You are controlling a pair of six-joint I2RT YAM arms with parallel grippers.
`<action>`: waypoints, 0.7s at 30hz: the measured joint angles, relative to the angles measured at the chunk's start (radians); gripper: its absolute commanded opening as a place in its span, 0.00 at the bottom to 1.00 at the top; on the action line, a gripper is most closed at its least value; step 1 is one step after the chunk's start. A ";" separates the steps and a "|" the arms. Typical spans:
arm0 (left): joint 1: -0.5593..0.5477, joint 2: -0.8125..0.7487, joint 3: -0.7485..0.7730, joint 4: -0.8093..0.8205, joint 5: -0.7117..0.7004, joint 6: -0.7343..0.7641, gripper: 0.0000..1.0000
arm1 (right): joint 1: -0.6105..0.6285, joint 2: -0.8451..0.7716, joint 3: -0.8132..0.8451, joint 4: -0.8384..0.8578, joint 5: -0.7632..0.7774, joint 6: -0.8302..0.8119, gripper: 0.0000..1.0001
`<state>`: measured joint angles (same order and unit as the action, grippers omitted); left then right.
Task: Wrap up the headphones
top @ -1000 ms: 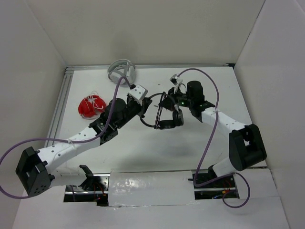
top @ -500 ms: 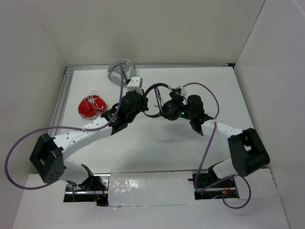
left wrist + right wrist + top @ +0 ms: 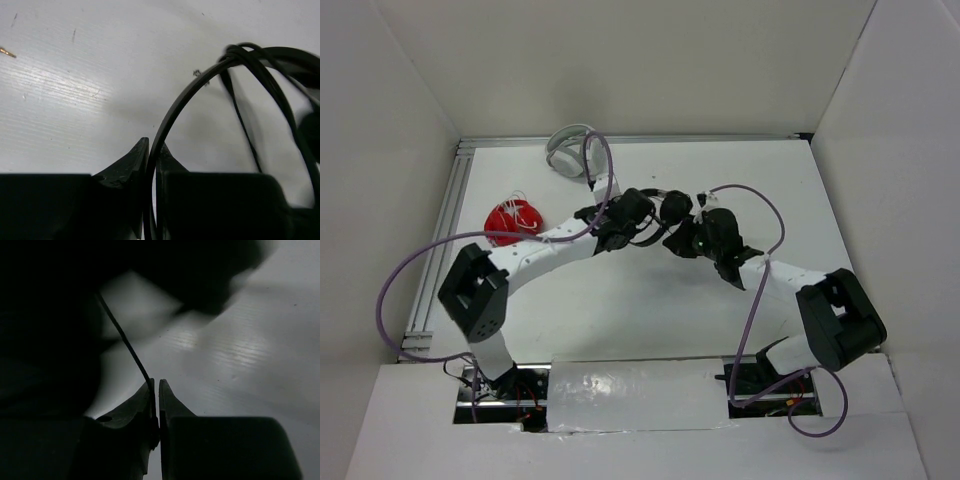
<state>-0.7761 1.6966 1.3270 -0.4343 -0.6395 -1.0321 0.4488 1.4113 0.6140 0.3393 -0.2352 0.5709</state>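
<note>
A red plastic headset [image 3: 513,222] lies at the left of the white surface [image 3: 620,310], and a white-grey headset [image 3: 570,148] sits at the far edge. Near the middle, the left claw [image 3: 152,147] is clamped on the thin curved headband [image 3: 200,82] of the small black on-ear headphones [image 3: 672,207], which are held between the two arms. Strands of thin black cable [image 3: 240,116] cross inside the band's arc. Just to the right, the right claw [image 3: 155,386] pinches one strand of that cable.

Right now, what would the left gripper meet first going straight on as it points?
Beyond the headphones it pinches, the left gripper would probably meet the white surface; depth unclear.
</note>
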 measured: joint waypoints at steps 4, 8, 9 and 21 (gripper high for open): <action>0.002 0.159 0.169 -0.294 -0.068 -0.271 0.00 | 0.047 0.001 0.001 0.011 0.031 0.000 0.16; 0.000 0.316 0.312 -0.623 -0.093 -0.552 0.00 | 0.073 0.003 0.002 0.011 0.059 0.000 0.16; -0.005 0.340 0.333 -0.672 -0.095 -0.599 0.00 | 0.075 0.006 0.003 0.008 0.066 0.000 0.16; -0.031 0.417 0.356 -0.833 -0.175 -0.805 0.00 | 0.082 0.140 0.084 -0.042 0.124 0.001 0.19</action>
<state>-0.8070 2.1136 1.6829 -1.2675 -0.8146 -1.8366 0.5304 1.5509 0.6975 0.2974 -0.1116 0.5720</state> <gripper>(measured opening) 0.212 0.190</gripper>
